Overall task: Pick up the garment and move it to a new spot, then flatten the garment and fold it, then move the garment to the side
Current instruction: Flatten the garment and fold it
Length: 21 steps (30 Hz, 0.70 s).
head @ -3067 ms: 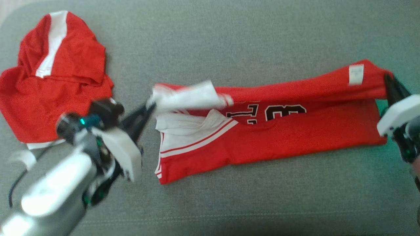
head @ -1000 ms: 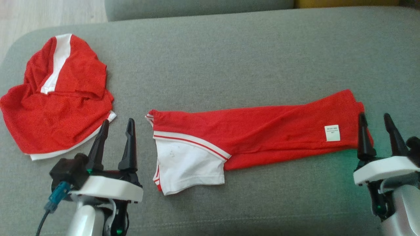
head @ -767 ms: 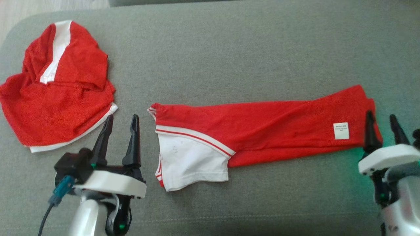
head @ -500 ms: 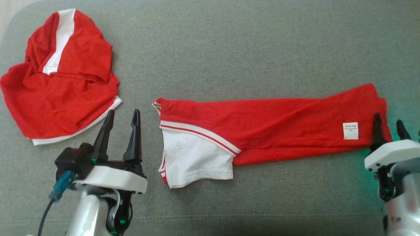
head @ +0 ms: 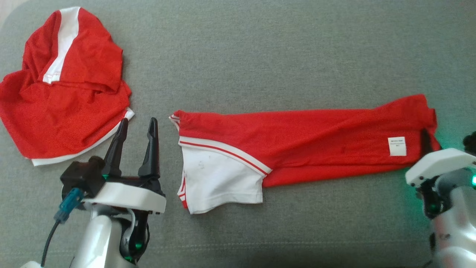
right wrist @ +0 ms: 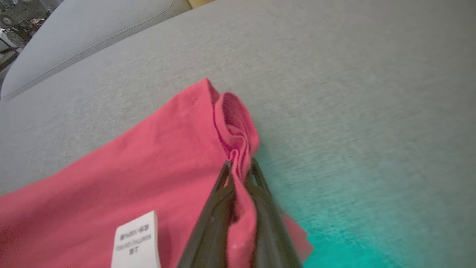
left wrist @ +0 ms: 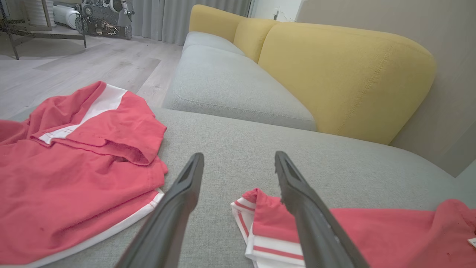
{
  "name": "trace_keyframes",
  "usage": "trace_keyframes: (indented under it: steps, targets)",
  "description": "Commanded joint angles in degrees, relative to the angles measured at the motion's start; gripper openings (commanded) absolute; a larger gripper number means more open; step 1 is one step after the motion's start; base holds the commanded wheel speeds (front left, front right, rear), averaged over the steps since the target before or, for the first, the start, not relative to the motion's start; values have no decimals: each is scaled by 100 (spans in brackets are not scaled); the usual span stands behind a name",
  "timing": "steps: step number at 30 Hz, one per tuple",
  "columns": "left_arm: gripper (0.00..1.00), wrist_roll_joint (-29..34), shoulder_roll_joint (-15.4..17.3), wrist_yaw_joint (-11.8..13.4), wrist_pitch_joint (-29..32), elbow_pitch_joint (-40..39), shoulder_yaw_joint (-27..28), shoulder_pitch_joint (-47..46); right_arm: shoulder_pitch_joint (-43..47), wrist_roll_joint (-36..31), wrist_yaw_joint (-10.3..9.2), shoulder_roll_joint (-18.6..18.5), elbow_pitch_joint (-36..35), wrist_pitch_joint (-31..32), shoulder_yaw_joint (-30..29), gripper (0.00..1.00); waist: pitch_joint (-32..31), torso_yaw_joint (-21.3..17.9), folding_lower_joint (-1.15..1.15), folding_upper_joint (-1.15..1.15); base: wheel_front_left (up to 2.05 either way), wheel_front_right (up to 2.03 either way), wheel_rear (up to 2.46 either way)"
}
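Centrally, the garment (head: 305, 145), red and folded into a long narrow band, lies lengthwise across the grey seat cushion (head: 260, 56), its long axis running from my left to my right. At its left end a white sleeve (head: 215, 182) with red striped trim spreads flat toward me. My left fingers (head: 150, 149) stand spread wide and grip nothing. They point away from me just beside that sleeve end, in the gap between it and a second red garment (head: 63, 96). That one, crossed by a white stripe, lies crumpled at the far left of the cushion, apart from the folded band. The left wrist view shows the same left fingers (left wrist: 182, 193) parted above bare cushion, the striped sleeve corner of the garment (left wrist: 372, 230) under the right-hand one, the second red garment (left wrist: 74, 178) to the left, and a yellow backrest (left wrist: 334, 74) beyond. My right fingers (head: 425, 140) are at the opposite end of the band. The right wrist view shows these right fingers (right wrist: 219, 201) closed together on a bunched fold of the garment (right wrist: 148, 167) at its edge. A white label (right wrist: 135, 240) sits just beside them (head: 397, 146).
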Motion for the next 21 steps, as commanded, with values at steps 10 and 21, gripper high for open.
trace_keyframes:
  steps: [10,21]
  targets:
    - [100,20,21,-30,-69,-133,151,-130,-351,-1256,-5,-760,-21,-679,-1346,0,-229,-101,0,0,0,0,0]
    - [100,-115,20,57,-69,-67,108,99,-530,-1744,-5,210,-368,-257,-1399,0,-710,-160,0,0,0,0,0]
